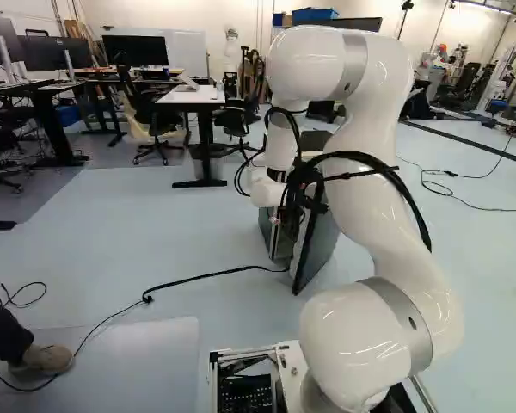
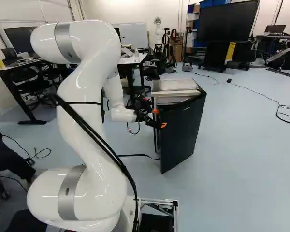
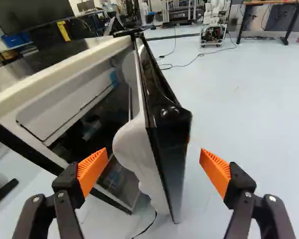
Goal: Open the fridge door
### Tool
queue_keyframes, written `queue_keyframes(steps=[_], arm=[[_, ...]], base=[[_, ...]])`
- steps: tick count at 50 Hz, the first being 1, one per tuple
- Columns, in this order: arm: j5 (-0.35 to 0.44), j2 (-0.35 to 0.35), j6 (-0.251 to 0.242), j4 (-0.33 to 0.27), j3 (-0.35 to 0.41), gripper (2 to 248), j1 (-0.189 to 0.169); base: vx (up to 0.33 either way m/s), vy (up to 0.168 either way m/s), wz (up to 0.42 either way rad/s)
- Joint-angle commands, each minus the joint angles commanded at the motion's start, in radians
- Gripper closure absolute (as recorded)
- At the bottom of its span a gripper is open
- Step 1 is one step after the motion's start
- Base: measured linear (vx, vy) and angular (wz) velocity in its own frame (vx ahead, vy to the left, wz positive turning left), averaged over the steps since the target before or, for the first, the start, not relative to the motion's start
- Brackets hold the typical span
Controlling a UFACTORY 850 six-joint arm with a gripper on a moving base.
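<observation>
- Right base view: the fridge (image 2: 176, 85) stands on the floor (image 2: 246, 159) ahead of the base, right of the arm (image 2: 94, 121).
- Its black door (image 2: 183, 130) is ajar, its broad outer face towards the camera.
- Wrist view: a wedge of dark inside, with a shelf, shows between body and door; the door's white liner (image 3: 134, 147) bulges on the inner side.
- The claw (image 2: 159, 118) is spread wide at the door's free edge. That edge stands between the orange pads (image 3: 215, 172), one on the liner side, the other out past the outer face with a gap; nothing is pinched.
- Left base view: the arm curves up and over to the fridge, black hoses (image 1: 361, 159) looped along it.
- A black cable (image 1: 215, 275) crosses the floor beside the fridge.
- Farther off, a white table (image 1: 193, 95) and office chairs (image 1: 155, 120).
- Right base view: a large screen (image 2: 227, 21) beyond the fridge.
- Wrist view: another robot (image 3: 213, 25) well apart, past the door.
</observation>
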Motion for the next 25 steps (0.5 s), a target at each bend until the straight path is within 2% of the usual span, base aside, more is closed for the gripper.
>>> queue_keyframes(steps=[17, 25], arm=[[-0.052, 0.048, 0.000, 0.116, 0.086, 3, 0.000], [-0.055, 0.068, 0.000, 0.139, 0.123, 3, -0.004]], base=[[0.000, 0.000, 0.000], [0.000, 0.000, 0.000]])
